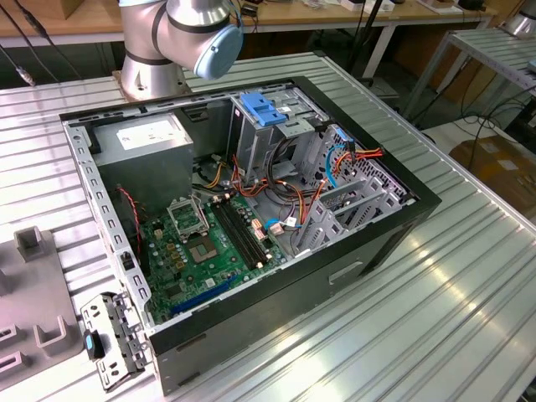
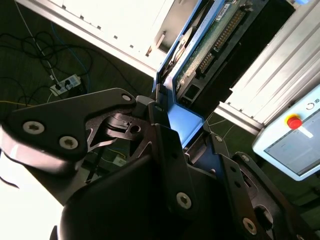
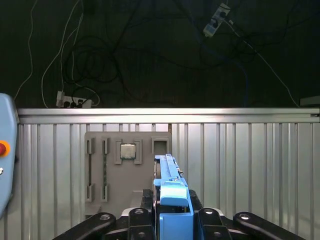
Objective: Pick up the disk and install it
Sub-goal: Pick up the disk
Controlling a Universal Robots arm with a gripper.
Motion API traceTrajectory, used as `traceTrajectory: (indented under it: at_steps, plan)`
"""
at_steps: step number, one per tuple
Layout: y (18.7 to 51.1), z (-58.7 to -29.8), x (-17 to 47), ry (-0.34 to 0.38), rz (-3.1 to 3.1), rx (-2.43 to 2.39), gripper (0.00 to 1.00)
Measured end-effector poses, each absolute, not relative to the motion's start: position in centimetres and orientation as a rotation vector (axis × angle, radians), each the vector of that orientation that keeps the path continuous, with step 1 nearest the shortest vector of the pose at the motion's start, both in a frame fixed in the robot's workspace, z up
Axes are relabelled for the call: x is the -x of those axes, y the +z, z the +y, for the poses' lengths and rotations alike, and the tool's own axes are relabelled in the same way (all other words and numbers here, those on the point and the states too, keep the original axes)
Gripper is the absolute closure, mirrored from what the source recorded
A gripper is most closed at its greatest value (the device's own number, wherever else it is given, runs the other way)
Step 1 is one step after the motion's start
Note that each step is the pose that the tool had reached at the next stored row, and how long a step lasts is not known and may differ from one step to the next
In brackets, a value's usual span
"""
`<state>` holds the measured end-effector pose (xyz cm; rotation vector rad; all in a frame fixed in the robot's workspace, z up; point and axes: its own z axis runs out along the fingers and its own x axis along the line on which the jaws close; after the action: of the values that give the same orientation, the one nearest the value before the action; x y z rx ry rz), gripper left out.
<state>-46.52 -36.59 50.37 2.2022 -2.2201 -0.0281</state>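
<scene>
The disk (image 3: pixel 170 175) stands edge-on between my gripper's (image 3: pixel 172 216) black fingers (image 3: pixel 142 216), with its blue plastic rail (image 3: pixel 173 202) facing the camera. In the second wrist view the disk (image 2: pixel 210 42) shows its green circuit-board underside and a blue rail (image 2: pixel 184 122), with my gripper (image 2: pixel 176 134) shut on its near end. It hangs above the ribbed metal table (image 3: pixel 240 165), clear of the surface. The open computer case (image 1: pixel 251 209) lies on the table in the exterior view, and its metal drive cage (image 1: pixel 260 146) is topped by a blue bracket (image 1: pixel 262 109).
A grey fixture plate (image 3: pixel 107 185) carrying a processor chip (image 3: pixel 128 150) lies on the table below the disk. A pendant with a red button (image 2: pixel 294 121) is nearby. Inside the case are a power-supply box (image 1: pixel 151 146), a motherboard (image 1: pixel 205 243) and loose cables (image 1: pixel 293 188). The arm's base (image 1: pixel 180 38) stands behind the case.
</scene>
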Motion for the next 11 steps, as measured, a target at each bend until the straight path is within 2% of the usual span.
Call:
traceTrajectory:
  at_steps: [11]
  plan:
    - [50.38,-36.59,46.18,-0.028,-2.22,-2.202,0.63]
